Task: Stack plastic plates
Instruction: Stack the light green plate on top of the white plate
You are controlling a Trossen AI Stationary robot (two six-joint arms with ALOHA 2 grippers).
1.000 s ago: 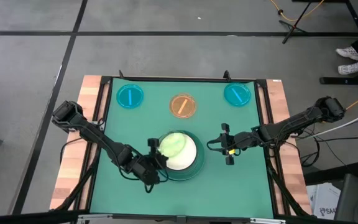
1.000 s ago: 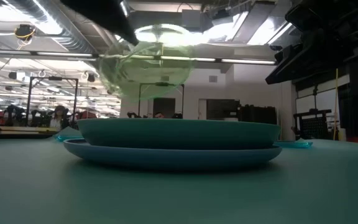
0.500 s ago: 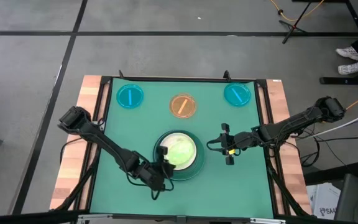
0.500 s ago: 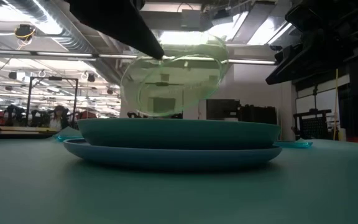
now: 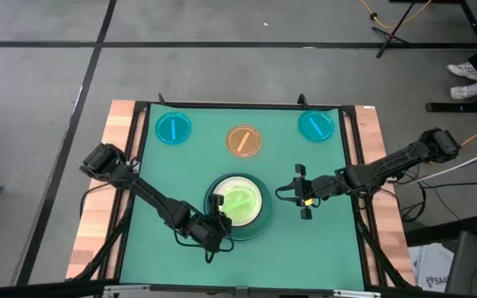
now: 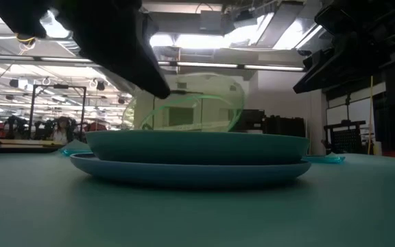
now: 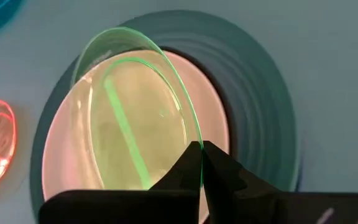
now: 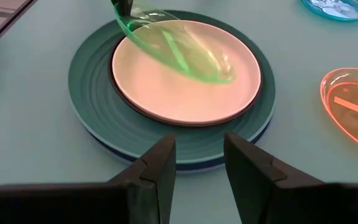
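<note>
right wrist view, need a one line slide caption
Left pincer holds the tilted lime-green plate over the white plate on the stack.

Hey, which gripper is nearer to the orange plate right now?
The right gripper: it hangs open just off the stack's side, diagonally from the orange plate. The left gripper sits at the stack's left edge, pinching the lime-green plate.

Green-topped table (image 5: 338,248), wood strips along both sides. Directly on it: dark-blue plate (image 8: 110,142) at lower centre of high view (bottom of stack, only rim showing). Cyan plate (image 5: 173,128) upper left, orange plate (image 5: 243,141) upper centre, second cyan plate (image 5: 315,126) upper right, well apart.
</note>
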